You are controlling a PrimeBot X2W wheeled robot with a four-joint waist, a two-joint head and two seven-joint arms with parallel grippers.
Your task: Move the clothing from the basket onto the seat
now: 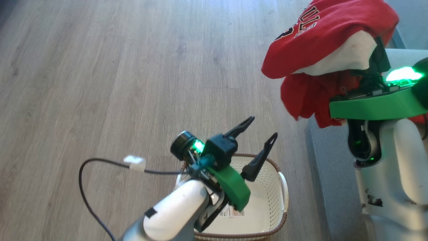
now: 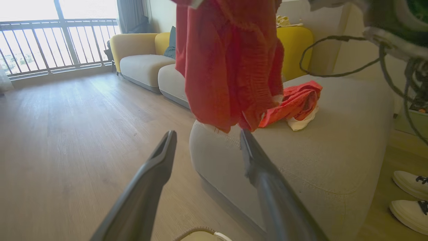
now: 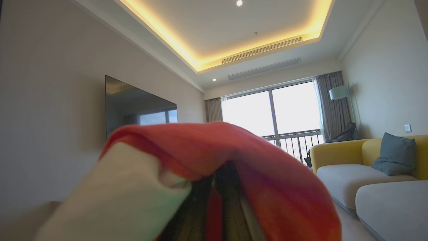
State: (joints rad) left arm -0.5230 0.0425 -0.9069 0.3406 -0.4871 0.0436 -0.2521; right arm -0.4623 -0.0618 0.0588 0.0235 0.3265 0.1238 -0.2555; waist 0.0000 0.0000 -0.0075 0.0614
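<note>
Draping the right tool (image 3: 223,187), clothing (image 1: 321,36) hangs.

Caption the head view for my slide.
Left gripper open above the basket; red lettered garment held high at the corner of the grey seat.

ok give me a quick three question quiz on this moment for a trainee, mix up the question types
1. True or false: the left gripper over the basket is shut on a garment.
2. Where does the crumpled red garment lie? A: in the basket. B: on the grey seat. C: on the wooden floor.
3. Fill in: the lettered red jersey hangs from the ___ gripper.

Key:
1. False: its jaws stand open and hold nothing.
2. B.
3. Right: the right gripper is shut on it.
</note>
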